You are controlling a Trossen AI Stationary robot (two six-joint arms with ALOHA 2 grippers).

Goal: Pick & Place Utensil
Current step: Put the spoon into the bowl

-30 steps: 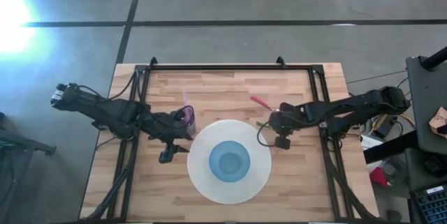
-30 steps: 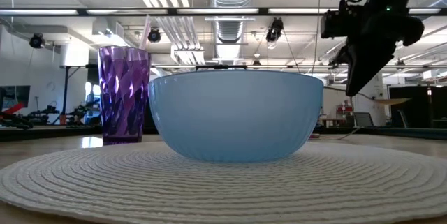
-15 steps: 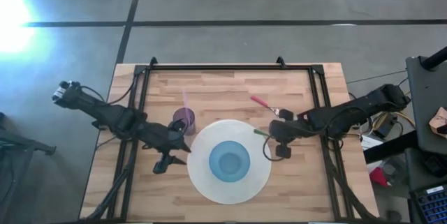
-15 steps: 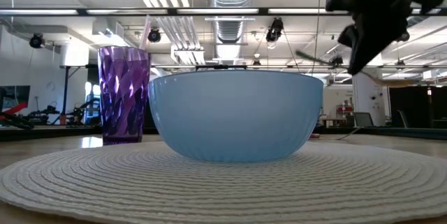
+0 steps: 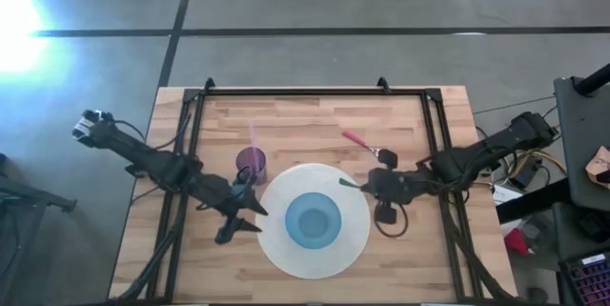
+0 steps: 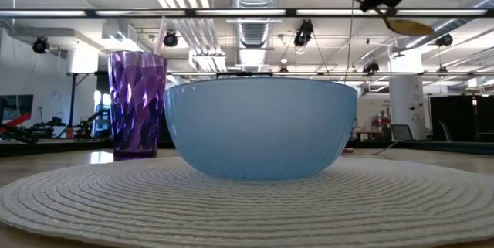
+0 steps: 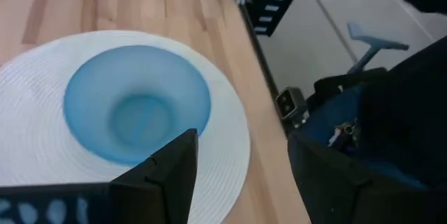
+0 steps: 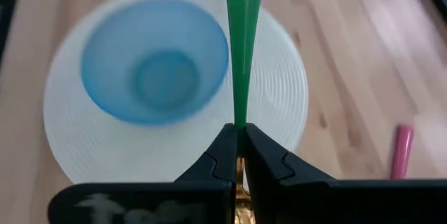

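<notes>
- At three o'clock of the blue bowl [image 5: 314, 220], the right gripper [image 5: 374, 185] is clamped on the green-handled utensil [image 8: 242, 49], now raised higher and nearer the placemat [image 5: 276, 254].
- Carrying seems underway; release remains.
- Left gripper [image 5: 250, 220], fingers apart, waits at nine o'clock.

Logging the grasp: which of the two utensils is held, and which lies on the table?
The green-handled utensil is clamped in the right hand; the pink-handled utensil lies on the wooden table.
</notes>
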